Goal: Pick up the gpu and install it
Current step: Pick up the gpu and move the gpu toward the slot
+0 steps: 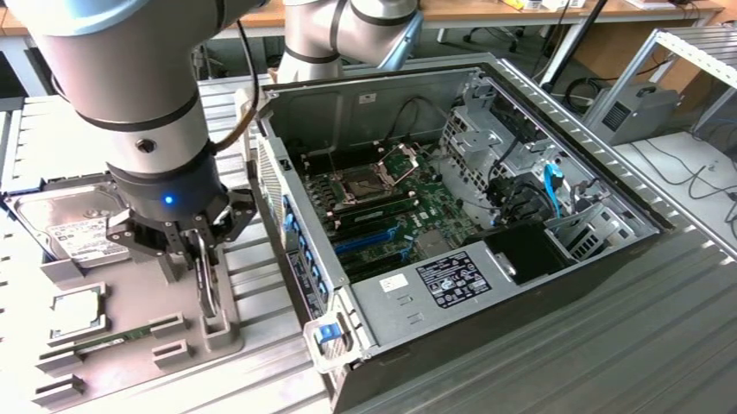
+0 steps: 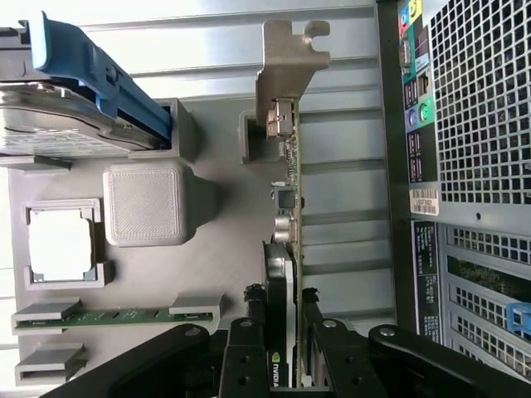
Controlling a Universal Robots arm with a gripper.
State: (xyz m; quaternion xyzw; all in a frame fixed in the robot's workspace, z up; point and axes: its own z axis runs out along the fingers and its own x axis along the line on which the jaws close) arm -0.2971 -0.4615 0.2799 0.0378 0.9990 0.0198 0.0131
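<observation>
**Gpu (image 2: pixel 288 166), one.** It is lifted clear of its slot in the grey tray (image 1: pixel 138 293) and held between the jaws. The jaws are sitting narrow, with a black finger (image 2: pixel 245 356) pressing on each face of the card. The bracket (image 2: pixel 286 66) is lying at the end farthest from the jaws. A small green-and-white logo is showing on the card's edge right at the jaws, its lettering reading "NVIDIA".

**Arm (image 1: pixel 127 95), one.** It is hanging straight over the tray, a blue light glowing just above the jaws.

**Other tray contents, one each.**
- The hard drive (image 1: pixel 72 226) is lying well to one side of the jaws, its white label too small to read.
- The CPU (image 1: pixel 75 309) is lying near it.
- The green RAM stick (image 1: pixel 116 338) is lying beside the CPU.

**PC case (image 1: pixel 495 354), one.** It is lying open on the slatted worktop (image 1: pixel 645 345), just beside the jaws on the side away from the drive.
- The exterior view is showing the motherboard (image 1: pixel 381 207) and a black label, unreadable.
- The wrist view is showing the case's rear grille (image 2: pixel 481 108), coloured ports and a barcode sticker.
</observation>
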